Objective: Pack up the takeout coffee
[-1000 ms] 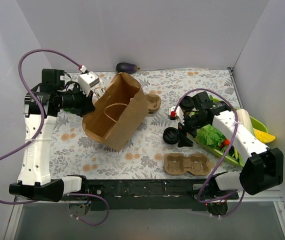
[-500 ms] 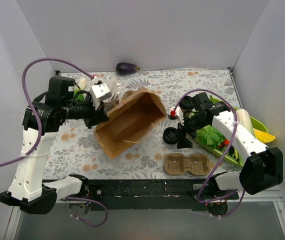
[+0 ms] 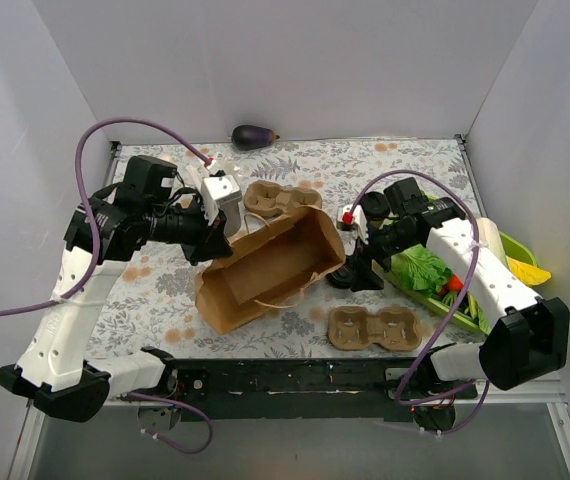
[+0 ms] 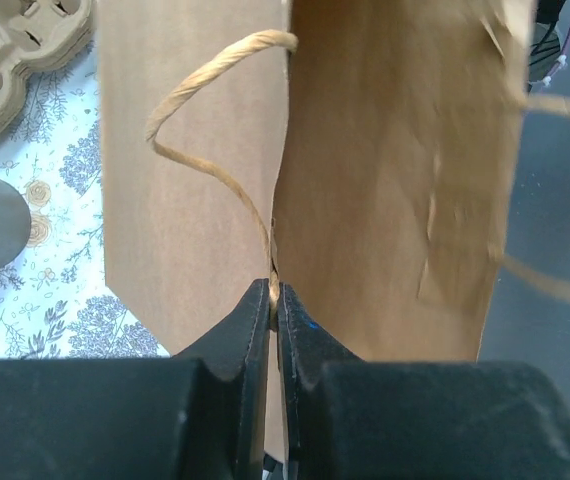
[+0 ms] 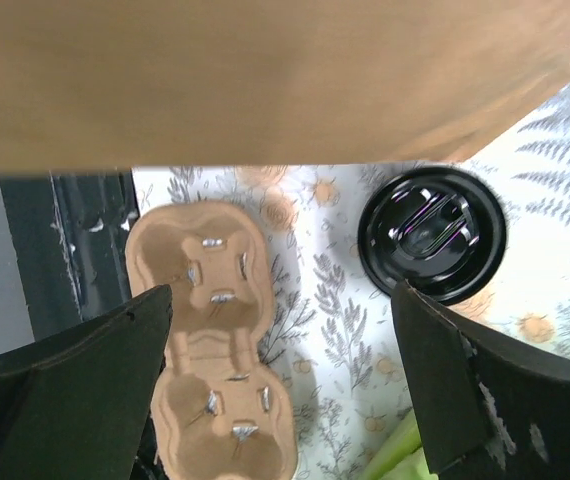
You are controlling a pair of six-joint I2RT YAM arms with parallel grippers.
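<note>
Flower-printed cloth covers the table, with white walls on three sides. I count one brown paper bag, two cardboard carriers, two black lids, one eggplant at the far wall and one green tray of vegetables at the right edge. The near carrier lies by the front edge, and the far carrier lies just behind the bag. Both have two wells.

The bag's mouth is turned up toward the top camera, and its long side runs from near-left to far-right. The left gripper is closed tight on the bag's rim, with a strand of the twine handle pinched between the fingers.

The right gripper is spread wide and holds nothing. It hangs over the cloth between the near carrier and the nearer lid, just beside the bag.

The tan paper cup I cannot find with certainty in any view, so its place and its axis I cannot tell.
</note>
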